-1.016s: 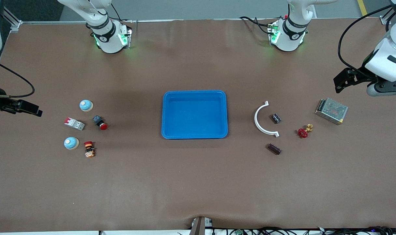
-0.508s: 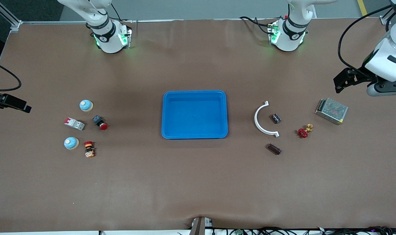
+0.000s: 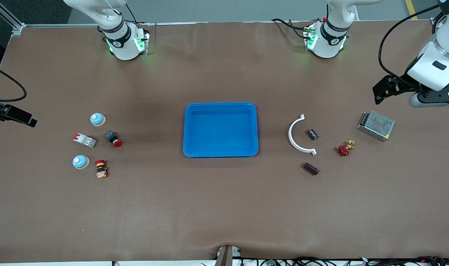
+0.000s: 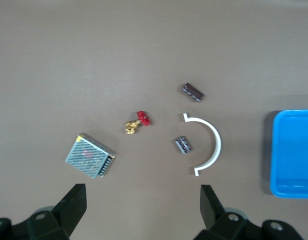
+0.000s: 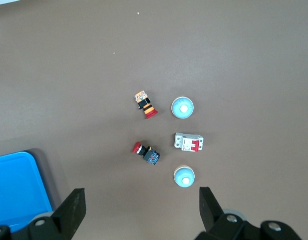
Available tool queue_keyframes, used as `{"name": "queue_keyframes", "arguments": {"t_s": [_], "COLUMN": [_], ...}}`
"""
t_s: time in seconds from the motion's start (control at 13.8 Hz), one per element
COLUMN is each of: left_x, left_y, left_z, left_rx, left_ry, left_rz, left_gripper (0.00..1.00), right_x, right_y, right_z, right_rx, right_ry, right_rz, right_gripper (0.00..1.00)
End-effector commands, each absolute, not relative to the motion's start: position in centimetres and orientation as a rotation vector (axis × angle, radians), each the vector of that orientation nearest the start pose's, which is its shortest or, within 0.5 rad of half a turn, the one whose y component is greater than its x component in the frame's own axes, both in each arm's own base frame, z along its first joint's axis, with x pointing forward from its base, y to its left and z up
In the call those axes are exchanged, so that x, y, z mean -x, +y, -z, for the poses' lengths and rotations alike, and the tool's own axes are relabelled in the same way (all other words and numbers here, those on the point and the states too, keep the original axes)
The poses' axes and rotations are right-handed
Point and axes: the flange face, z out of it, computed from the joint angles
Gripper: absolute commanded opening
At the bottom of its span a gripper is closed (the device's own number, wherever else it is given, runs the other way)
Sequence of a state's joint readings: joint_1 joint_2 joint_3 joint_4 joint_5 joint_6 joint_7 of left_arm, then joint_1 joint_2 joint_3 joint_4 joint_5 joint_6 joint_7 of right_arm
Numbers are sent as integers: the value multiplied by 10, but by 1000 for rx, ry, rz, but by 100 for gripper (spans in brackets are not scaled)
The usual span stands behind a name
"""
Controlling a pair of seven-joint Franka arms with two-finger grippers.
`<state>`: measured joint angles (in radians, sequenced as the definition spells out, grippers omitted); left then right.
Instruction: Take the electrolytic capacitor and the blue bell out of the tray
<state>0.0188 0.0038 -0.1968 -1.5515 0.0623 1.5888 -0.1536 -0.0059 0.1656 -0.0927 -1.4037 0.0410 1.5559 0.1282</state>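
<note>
Two blue dome bells sit toward the right arm's end of the table; they also show in the right wrist view. Two dark capacitors lie toward the left arm's end, one inside a white arc; both show in the left wrist view. The blue tray is in the middle. My left gripper is open and empty, high over the table near the power supply. My right gripper is open and empty, high over the table's end.
A metal power supply and a red valve lie near the capacitors. A circuit breaker, a red push button and an emergency-stop button lie among the bells.
My right gripper has drawn back toward its end of the table. My left gripper has shifted slightly toward the bases and the table's middle. Nothing on the table has moved.
</note>
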Motion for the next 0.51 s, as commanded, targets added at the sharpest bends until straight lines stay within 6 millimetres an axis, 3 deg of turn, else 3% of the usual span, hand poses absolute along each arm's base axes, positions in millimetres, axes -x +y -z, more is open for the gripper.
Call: {"name": "queue_keyframes", "arguments": {"t_s": [0.0, 0.44], "left_x": [-537, -524], "left_y": [-93, -91], "left_z": [-647, -652], "left_rx": [3106, 3110], "left_ry": [41, 52], "left_rz": [42, -4], "left_gripper": [100, 100], "right_x": [-598, -598], "right_y": [-51, -53], "right_z": [-613, -615], "right_rx": [3070, 3062], "right_ry": [381, 387], "right_rz": [-21, -14], "right_gripper": [100, 100]}}
